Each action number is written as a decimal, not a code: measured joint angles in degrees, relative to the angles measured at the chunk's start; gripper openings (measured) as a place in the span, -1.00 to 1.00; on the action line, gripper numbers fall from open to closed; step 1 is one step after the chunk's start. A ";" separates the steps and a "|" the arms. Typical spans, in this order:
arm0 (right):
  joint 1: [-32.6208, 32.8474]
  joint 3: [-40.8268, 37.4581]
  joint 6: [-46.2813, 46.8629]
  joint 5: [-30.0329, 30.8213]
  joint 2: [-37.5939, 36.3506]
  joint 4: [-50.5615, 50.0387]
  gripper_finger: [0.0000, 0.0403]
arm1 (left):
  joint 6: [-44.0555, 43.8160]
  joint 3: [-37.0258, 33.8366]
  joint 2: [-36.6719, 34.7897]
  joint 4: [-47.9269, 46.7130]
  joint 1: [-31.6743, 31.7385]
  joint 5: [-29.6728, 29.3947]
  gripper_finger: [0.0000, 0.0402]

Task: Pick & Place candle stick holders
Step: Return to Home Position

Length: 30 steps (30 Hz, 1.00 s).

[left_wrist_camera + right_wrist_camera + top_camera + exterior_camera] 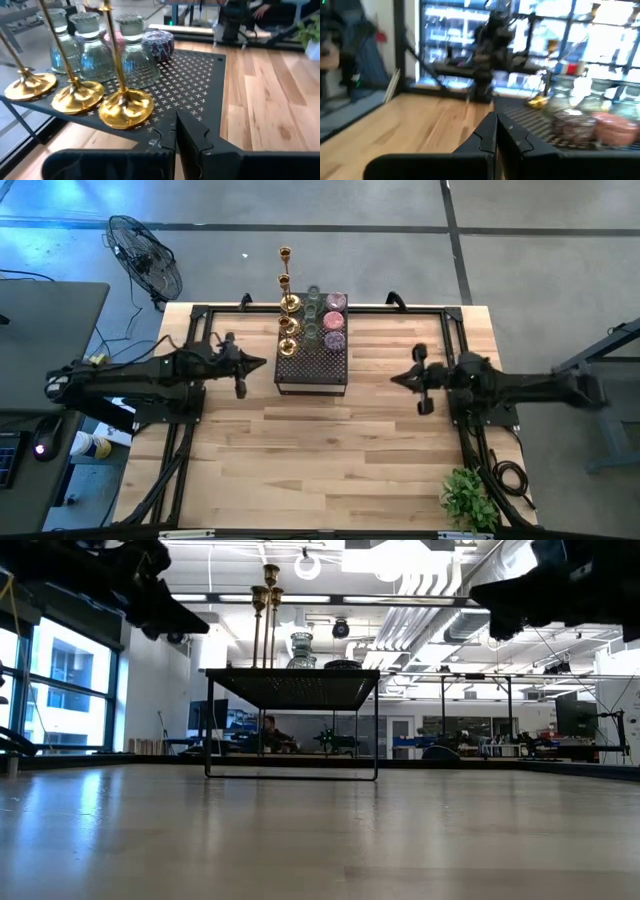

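Three gold candlesticks (288,305) stand on their round bases (126,109) along the left side of a dark perforated stand (312,365) at the table's far middle. Clear glass cups (95,55) and pink and purple patterned cups (335,320) stand beside them on the same stand. My left gripper (258,365) hovers just left of the stand, shut and empty; its fingers (175,137) point at the stand's near corner. My right gripper (398,378) hovers right of the stand, shut and empty (496,132). In the low view both grippers (190,625) (490,595) hang well above the table.
The stand rests on thin legs (208,725) above the wood. A leafy plant (468,498) sits at the table's near right corner. Dark frame rails (180,450) run along the table's left and right sides. Bare wood (320,460) fills the near half. A fan (145,255) stands off the table.
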 joint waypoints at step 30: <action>-15.49 -7.21 5.79 12.18 -23.30 -14.98 -1.00 | -0.40 -21.84 -34.00 3.09 7.23 6.36 -1.00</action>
